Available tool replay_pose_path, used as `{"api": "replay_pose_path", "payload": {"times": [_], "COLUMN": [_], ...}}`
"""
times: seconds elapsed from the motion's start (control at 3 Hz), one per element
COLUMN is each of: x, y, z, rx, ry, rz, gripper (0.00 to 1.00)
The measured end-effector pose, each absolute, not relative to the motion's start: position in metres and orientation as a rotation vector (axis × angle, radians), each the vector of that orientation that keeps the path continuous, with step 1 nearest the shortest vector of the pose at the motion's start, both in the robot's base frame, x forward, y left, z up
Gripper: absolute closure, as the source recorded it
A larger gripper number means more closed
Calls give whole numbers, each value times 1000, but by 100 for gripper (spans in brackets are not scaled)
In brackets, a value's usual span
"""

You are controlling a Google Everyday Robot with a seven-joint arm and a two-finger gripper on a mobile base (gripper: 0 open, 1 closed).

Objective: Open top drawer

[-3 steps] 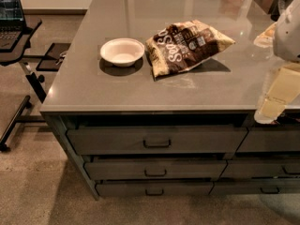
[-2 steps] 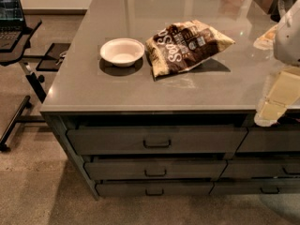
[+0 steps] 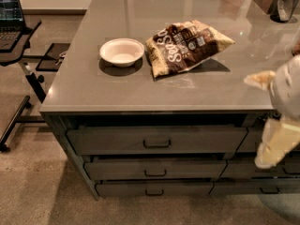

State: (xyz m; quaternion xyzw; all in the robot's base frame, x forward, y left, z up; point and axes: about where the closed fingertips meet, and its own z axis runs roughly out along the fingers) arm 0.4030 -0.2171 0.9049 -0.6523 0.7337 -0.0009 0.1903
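Top drawer (image 3: 108, 141) lies directly under the front edge of the table (image 3: 140, 95), with its loop pull (image 3: 157, 144) centred. The tool (image 3: 276, 139) hangs at the front right corner, apart from the pull; it is open.

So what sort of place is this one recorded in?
Probably an office kitchenette or break area: a grey counter over drawer stacks, including the top drawer, a snack bag and white bowl on it, a laptop at left. The gripper hangs at the right edge.
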Motion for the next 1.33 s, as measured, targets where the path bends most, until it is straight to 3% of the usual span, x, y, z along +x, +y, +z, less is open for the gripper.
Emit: {"api": "replay_pose_path", "payload": {"times": [1.33], "x": [396], "y": [-216], "z": [772], "rx": [-2001], "ry": [1932], "rz": [-92], "gripper": [0]}}
